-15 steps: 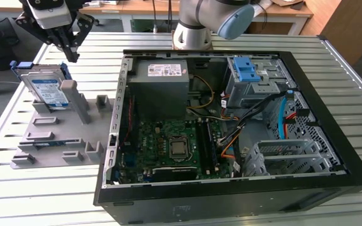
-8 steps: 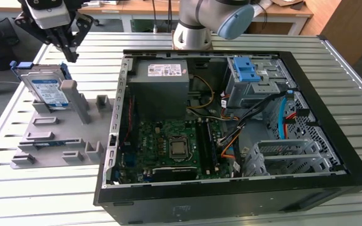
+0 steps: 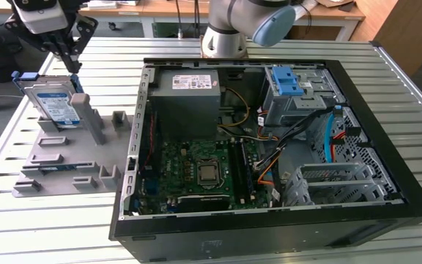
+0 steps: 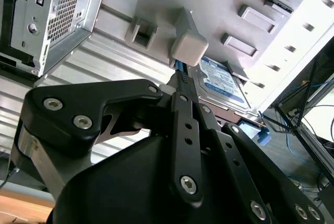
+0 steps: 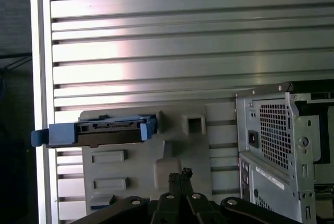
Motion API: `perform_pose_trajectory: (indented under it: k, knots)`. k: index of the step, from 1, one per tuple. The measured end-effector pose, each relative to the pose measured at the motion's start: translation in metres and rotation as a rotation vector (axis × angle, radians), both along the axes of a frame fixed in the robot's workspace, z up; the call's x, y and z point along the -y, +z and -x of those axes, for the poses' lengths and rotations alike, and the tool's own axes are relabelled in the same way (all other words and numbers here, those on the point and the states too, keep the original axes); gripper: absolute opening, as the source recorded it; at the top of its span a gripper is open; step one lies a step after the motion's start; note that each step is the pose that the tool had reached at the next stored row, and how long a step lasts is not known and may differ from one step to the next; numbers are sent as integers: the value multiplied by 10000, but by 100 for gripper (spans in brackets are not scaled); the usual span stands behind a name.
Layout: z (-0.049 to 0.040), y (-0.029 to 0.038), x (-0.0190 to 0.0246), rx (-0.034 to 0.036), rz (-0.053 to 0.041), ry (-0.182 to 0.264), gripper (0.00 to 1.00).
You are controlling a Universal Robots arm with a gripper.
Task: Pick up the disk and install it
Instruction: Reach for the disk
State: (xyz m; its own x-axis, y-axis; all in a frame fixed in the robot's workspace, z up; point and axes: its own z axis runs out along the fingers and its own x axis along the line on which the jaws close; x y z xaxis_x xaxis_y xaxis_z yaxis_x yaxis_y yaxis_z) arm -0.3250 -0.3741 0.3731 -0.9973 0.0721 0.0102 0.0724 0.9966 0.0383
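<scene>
Ribbed metal table (image 3: 50,231), plastic-framed disk (image 3: 55,104)

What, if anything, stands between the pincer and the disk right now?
Probably nothing, so yes, it looks reachable. In the exterior view the pincer hangs close above the disk, which stands on edge in the grey holder with its top edge bare. The pincer looks shut, though.

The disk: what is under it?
The disk stands on edge in the grey holder, which lies on the table. In the exterior view a grey post covers one lower corner; its seat is hidden.
</scene>
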Motion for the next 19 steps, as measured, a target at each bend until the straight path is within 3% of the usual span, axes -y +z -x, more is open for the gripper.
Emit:
perform_pose_trajectory:
  k: [5, 10, 19]
  knots:
    - [146, 0, -6, 0, 0, -2, 11]
    - [238, 0, -58, 0, 0, -1, 11]
    - [247, 0, -60, 0, 0, 0, 11]
